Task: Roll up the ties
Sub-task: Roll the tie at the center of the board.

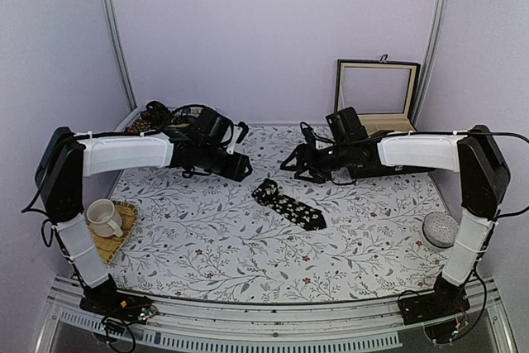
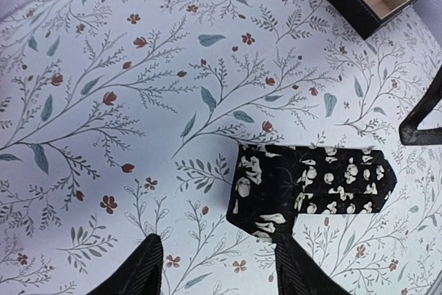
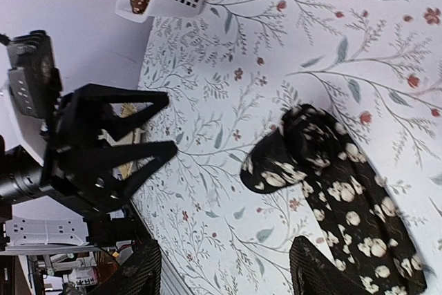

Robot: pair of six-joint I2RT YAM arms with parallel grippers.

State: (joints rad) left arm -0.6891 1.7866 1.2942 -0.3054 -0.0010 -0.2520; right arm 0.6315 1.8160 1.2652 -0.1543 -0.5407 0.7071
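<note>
The black flower-print tie [image 1: 289,204] lies mid-way across the table [image 1: 207,245], slanting from 10 to 4 o'clock, its 10 o'clock end folded over. The left gripper [image 2: 218,253] and right gripper [image 3: 224,253] hover above it, jaws apart and empty. Rolling looks barely begun. Next, 1 gripper must pinch that fold and turn it toward 4 o'clock.

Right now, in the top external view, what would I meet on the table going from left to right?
Cup → black flower-print tie → open box → grey round object. The arms and the back-left basket overlap these, so they are left out.
</note>
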